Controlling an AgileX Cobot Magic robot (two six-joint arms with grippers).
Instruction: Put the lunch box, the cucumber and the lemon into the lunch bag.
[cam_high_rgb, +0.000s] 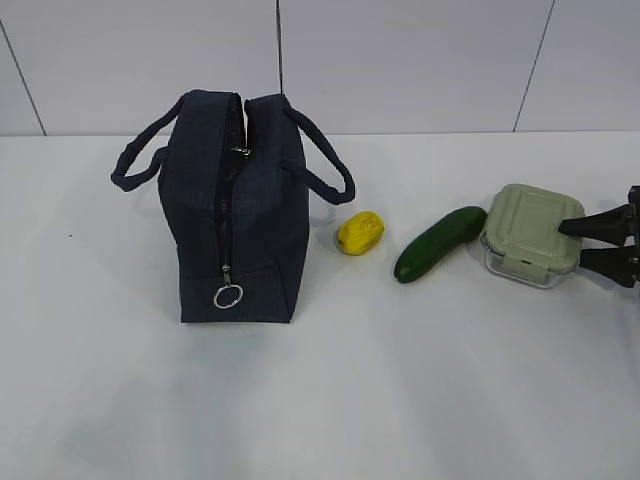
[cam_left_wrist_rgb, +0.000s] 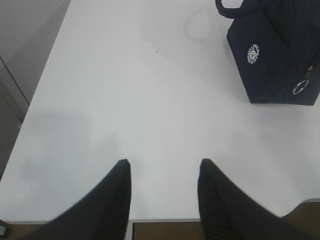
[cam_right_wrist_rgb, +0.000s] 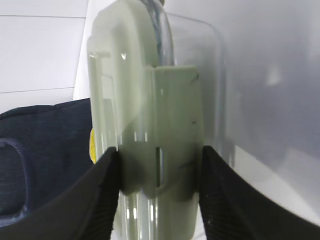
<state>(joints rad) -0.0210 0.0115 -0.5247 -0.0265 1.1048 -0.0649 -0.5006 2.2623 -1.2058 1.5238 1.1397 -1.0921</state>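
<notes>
So the right gripper (cam_right_wrist_rgb: 159, 172) has its jaws clamped on the near edge of the lunch box (cam_high_rgb: 530, 232), one finger on the sage lid side and one on the clear base, right over a clip tab. I'd say lift it straight and keep it from swinging, since a grip on just the rim can let the box pivot. It sits at the far right of the table (cam_high_rgb: 320, 400), with the cucumber (cam_high_rgb: 440, 243) just beside it, maybe touching the corner, hard to tell from this angle, so watch it doesn't get dragged along. Next over is the lemon (cam_high_rgb: 361, 232), then the lunch bag (cam_high_rgb: 235, 205) standing upright; its top slit looks narrow, which could be the real snag for a square box. The left gripper (cam_left_wrist_rgb: 164, 172) hangs with jaws apart over bare table, holding nothing, with the bag well ahead of it on its right.
</notes>
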